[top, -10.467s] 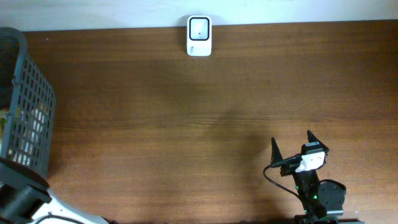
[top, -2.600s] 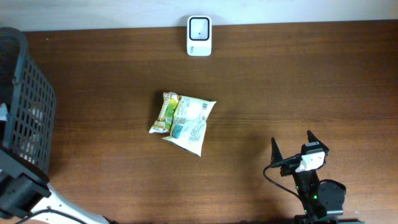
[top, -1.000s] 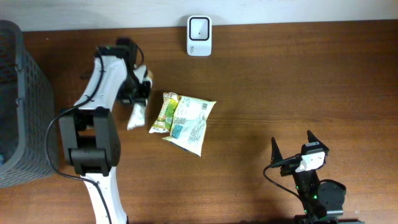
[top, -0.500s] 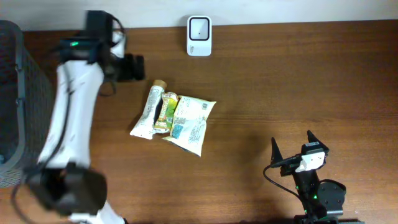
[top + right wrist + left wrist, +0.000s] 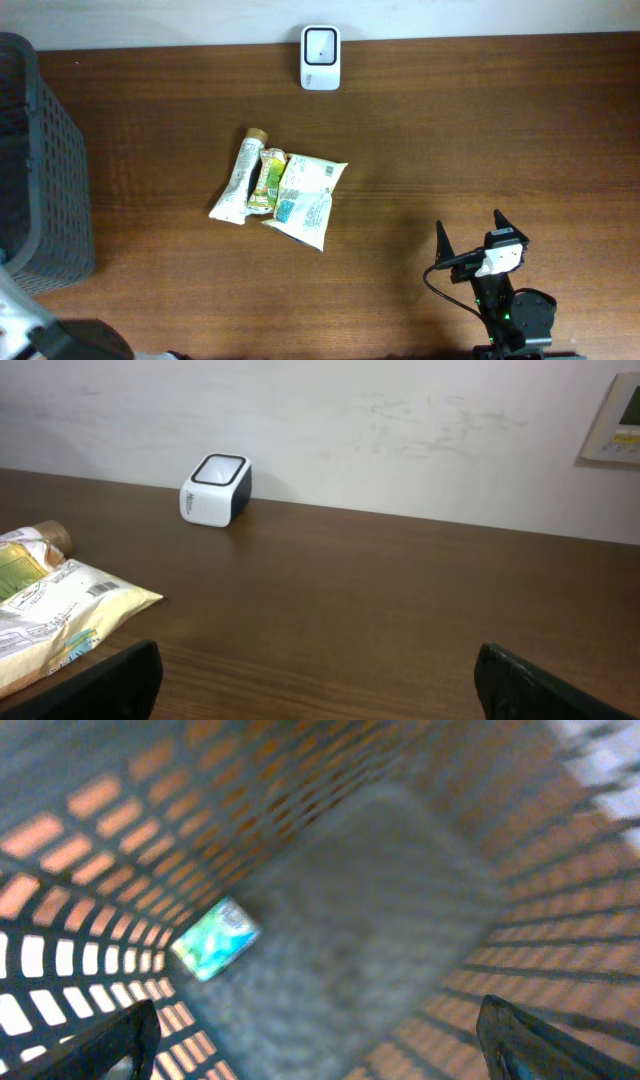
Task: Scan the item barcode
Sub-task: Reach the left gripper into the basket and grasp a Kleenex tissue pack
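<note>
3 items lie mid-table [image 5: 480,130]: a white tube [image 5: 237,178], a green snack bar [image 5: 266,181] and a white-green pouch [image 5: 305,200], side by side and touching, near the scanner [image 5: 320,58] at the far edge.

Right gripper [image 5: 469,224]: released, empty, at the near edge.

Left gripper [image 5: 315,1010]: released, empty, over the basket [image 5: 45,160] interior, which holds 1 small green packet [image 5: 214,940].

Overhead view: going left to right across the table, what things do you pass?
In order: dark mesh basket → white tube → green-yellow packet → white snack bag → right pincer, open. The scanner stands in line with the bag, so it is left out.
</note>
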{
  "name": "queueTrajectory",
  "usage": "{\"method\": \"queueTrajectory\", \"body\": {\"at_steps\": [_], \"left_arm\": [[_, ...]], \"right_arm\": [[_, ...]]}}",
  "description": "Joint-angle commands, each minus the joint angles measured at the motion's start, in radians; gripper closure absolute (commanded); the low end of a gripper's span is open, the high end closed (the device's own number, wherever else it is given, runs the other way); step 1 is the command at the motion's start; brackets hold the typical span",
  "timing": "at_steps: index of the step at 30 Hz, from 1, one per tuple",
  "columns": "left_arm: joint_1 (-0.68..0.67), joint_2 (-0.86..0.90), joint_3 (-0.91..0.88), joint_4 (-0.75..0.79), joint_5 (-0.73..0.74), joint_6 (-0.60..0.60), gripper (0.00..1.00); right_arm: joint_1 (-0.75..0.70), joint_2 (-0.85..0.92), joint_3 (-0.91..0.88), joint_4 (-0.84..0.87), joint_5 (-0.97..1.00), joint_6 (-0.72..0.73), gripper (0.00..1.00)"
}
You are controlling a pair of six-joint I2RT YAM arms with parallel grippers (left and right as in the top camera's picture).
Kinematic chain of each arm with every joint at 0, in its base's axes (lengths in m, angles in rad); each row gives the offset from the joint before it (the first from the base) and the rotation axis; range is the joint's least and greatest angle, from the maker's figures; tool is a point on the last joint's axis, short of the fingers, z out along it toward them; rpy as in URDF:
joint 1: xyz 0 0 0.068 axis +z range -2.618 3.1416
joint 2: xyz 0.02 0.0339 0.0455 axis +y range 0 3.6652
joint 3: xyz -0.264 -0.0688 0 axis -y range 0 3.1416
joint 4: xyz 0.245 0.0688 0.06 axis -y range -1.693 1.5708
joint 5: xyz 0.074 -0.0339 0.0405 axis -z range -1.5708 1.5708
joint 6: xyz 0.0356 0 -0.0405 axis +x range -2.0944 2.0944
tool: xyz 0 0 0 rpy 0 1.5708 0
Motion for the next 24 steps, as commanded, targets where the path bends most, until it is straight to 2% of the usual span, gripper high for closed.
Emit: {"method": "queueTrajectory", "body": {"at_steps": [1,4,8,9,11,15,20,24], "left_arm": [[0.089,0.078,-0.135,0.024,-0.008,0.042,0.01],[0.171,0.084,-0.277,0.134,-0.006,0.139,0.01],[0.225,0.086,-0.438,0.311,0.050,0.411,0.02],[0.225,0.094,-0.465,0.365,0.050,0.434,0.00],[0.225,0.114,-0.469,0.401,0.050,0.473,0.00],[0.226,0.164,-0.469,0.463,0.049,0.676,0.06],[0.227,0.269,-0.469,0.494,0.044,0.773,0.05],[0.241,0.305,-0.469,0.525,-0.063,0.773,0.01]], "right_arm": [[-0.007,-0.007,-0.007,-0.002,-0.005,-0.006,0.01],[-0.007,-0.007,-0.007,-0.002,-0.005,-0.006,0.01],[-0.007,-0.007,-0.007,-0.002,-0.005,-0.006,0.01],[-0.007,-0.007,-0.007,-0.002,-0.005,-0.006,0.01],[-0.007,-0.007,-0.007,-0.002,-0.005,-0.006,0.01],[-0.007,-0.007,-0.007,-0.002,-0.005,-0.006,0.01],[-0.007,-0.007,-0.007,-0.002,-0.005,-0.006,0.01],[-0.007,-0.007,-0.007,-0.002,-0.005,-0.006,0.01]]}}
